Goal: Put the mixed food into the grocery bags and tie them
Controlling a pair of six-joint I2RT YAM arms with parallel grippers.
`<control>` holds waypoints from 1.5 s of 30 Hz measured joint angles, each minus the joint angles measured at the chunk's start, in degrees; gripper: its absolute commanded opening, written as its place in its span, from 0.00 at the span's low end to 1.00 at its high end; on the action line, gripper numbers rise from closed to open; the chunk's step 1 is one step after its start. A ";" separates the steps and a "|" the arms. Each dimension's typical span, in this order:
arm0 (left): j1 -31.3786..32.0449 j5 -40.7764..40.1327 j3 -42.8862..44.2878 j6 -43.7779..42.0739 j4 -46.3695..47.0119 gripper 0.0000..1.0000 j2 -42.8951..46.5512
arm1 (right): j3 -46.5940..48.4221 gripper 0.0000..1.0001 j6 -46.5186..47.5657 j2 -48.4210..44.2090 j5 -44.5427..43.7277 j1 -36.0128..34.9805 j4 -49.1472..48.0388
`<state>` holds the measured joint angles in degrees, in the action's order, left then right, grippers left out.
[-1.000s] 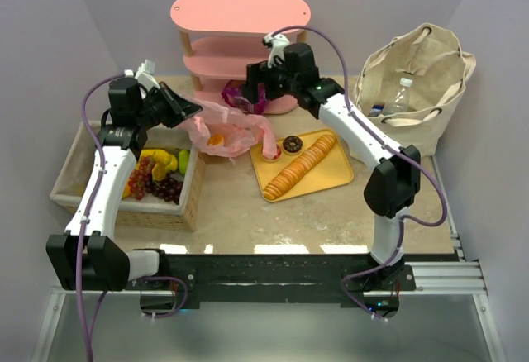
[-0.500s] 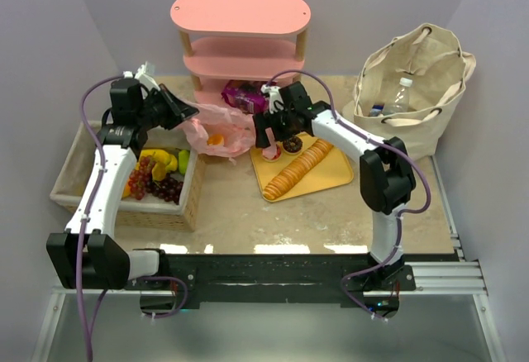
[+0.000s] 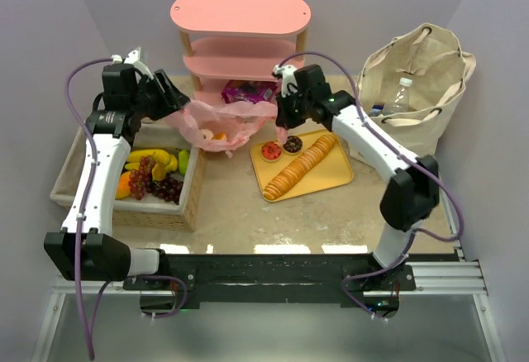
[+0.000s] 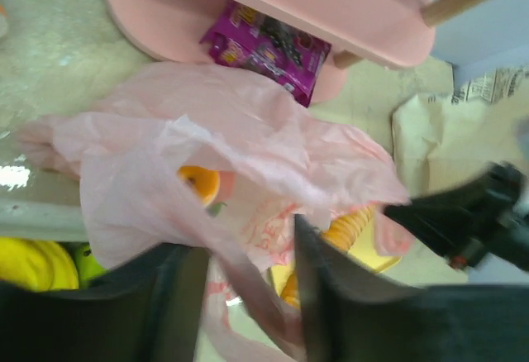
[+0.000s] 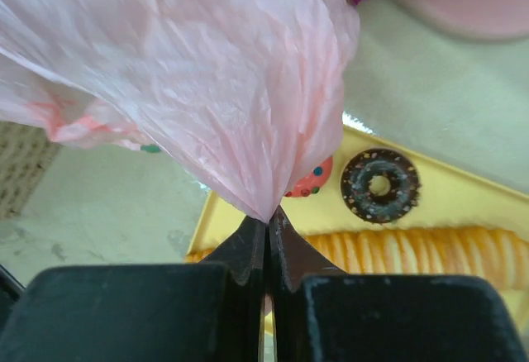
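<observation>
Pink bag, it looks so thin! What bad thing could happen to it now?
1. The right gripper pinches only a tiny tip of the pink bag, so the thin plastic might slip out or tear.
2. If that side drops, the orange fruit showing through the bag could roll out.

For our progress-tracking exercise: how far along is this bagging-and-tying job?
Done: a water bottle lies in the canvas bag and an orange fruit sits in the pink bag. In hand: the right gripper pinches the pink bag's edge; its film runs between the fingers of the left gripper. Left: a purple packet lies on the shelf, and both bags gape untied.
</observation>
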<state>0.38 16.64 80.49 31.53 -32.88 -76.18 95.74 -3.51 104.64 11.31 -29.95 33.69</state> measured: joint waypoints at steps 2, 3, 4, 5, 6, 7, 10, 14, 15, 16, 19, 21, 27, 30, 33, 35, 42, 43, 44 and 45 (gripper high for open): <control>0.00 -2.16 1.92 -2.60 -3.26 0.85 0.07 | 0.17 0.00 -0.55 -4.76 -1.64 -0.02 0.20; 0.00 -2.86 2.36 -4.11 -4.57 0.90 0.26 | 0.61 0.00 -0.79 -6.19 -2.14 -0.02 0.44; 0.00 -3.54 2.56 -5.62 -6.21 0.91 0.63 | 1.62 0.00 -1.16 -7.32 -2.95 -0.02 0.79; 0.00 -3.96 2.56 -7.10 -8.11 0.92 1.11 | 2.95 0.00 -1.53 -7.65 -3.50 -0.02 1.20; 0.00 -4.37 2.56 -8.59 -10.19 0.93 1.70 | 4.42 0.00 -1.88 -7.43 -4.26 -0.02 1.42; 0.00 -4.61 2.56 -9.99 -12.17 0.94 2.40 | 5.53 0.00 -2.21 -6.71 -4.59 -0.02 1.44; 0.00 -5.05 2.54 -13.16 -17.31 1.00 5.51 | 6.58 0.00 -3.19 -3.69 -5.73 -0.02 1.81; 0.00 -5.53 2.54 -15.56 -20.87 1.00 13.20 | 6.56 0.00 -4.42 1.27 -6.34 -0.02 3.93; 0.00 -5.51 2.64 -16.02 -21.20 1.00 15.28 | 6.56 0.00 -4.55 2.10 -6.49 -0.02 4.50; 0.00 -5.38 2.97 -16.33 -21.46 1.00 17.05 | 6.56 0.00 -4.61 2.75 -6.80 -0.02 5.09; 0.00 -4.66 4.76 -17.38 -21.42 1.00 19.58 | 6.56 0.00 -4.61 2.99 -7.39 -0.02 6.32; 0.02 -5.25 6.27 -17.64 -20.90 1.00 19.78 | 7.28 0.00 -4.57 2.97 -7.65 -0.02 6.54; -3.87 -20.00 7.45 -16.17 -25.07 0.99 13.44 | 8.76 0.00 -4.55 2.97 -7.96 -0.02 6.71; -9.05 -24.94 3.65 -15.13 -26.10 0.98 9.09 | 9.18 0.00 -4.57 2.95 -8.00 -0.02 7.06; -13.27 -26.95 -3.17 -14.45 -25.86 0.87 7.87 | 9.31 0.00 -4.59 2.58 -8.28 -0.02 7.41; -15.12 -26.71 -6.69 -13.94 -24.85 0.77 7.65 | 9.35 0.00 -4.59 2.03 -8.37 -0.02 7.76; -16.92 -19.78 -12.68 -12.61 -16.39 0.61 -1.01 | 9.57 0.00 -4.63 -1.25 -8.59 -0.02 8.46; -16.92 -19.12 -13.16 -12.63 -15.28 0.59 -2.67 | 9.75 0.00 -4.63 -1.60 -8.74 -0.02 8.52; -16.92 -18.53 -13.77 -12.66 -14.01 0.58 -4.26 | 9.92 0.00 -4.63 -1.86 -8.85 -0.02 8.50; -16.92 -18.32 -14.14 -12.63 -13.46 0.57 -5.29 | 10.10 0.00 -4.63 -2.03 -8.87 -0.02 8.50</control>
<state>-16.53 -1.67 66.35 18.90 -46.35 -81.47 105.84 -8.14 102.61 2.44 -29.98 42.19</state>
